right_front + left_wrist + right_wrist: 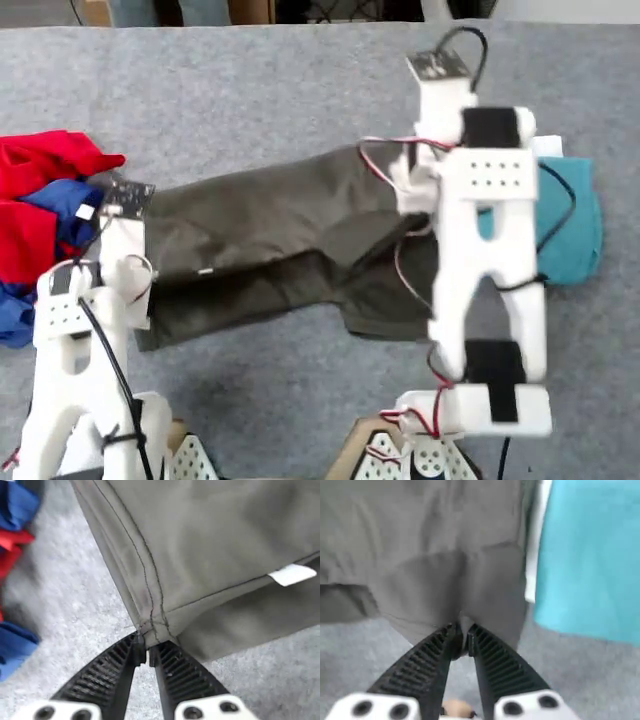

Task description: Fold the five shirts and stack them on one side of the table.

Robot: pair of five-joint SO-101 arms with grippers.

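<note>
An olive-grey shirt [270,240] lies spread across the middle of the grey table, folded partly over itself. My left gripper [147,647] is shut on a seamed corner of the olive-grey shirt [210,545] at its left end. My right gripper [463,635] is shut on the hem of the olive-grey shirt [430,570] at its right end, beside a folded teal shirt [592,555]. The teal shirt [575,225] lies at the table's right side, partly hidden by the right arm. Red and blue shirts [45,200] are heaped at the left edge.
The white left arm [85,330] stands over the front left and the white right arm [485,240] over the right half. A white tag [292,574] sticks out of the olive-grey shirt. Red and blue cloth [15,540] lies close to the left gripper.
</note>
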